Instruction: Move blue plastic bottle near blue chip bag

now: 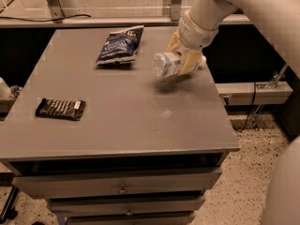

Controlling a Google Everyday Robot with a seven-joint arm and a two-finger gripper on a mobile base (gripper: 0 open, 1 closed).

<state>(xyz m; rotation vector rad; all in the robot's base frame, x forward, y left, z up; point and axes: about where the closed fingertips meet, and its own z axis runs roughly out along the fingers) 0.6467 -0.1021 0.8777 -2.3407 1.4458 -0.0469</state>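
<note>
Jaws clamp the bottle (167, 63) sideways, clear of the table (140, 121); the bag (119, 46) lies near, to their left. Shift left, lower gently, and release only once the bottle rests beside the bag.

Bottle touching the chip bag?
Apart. Camera view shows bare tabletop between blue chip bag and blue plastic bottle, held by the gripper over the table.

You see a smooth, matt grey surface (140, 121). Near its far edge, the crinkled dark-blue chip bag (119, 45) looks glossy, like foil. Toward the far right corner, the dull yellowish claw (182, 60) clasps the clear, pale-blue plastic bottle (165, 63), whose wall is smooth and glinting. By the left edge, the flat black-brown wrapper (61, 108) has a slight sheen.
</note>
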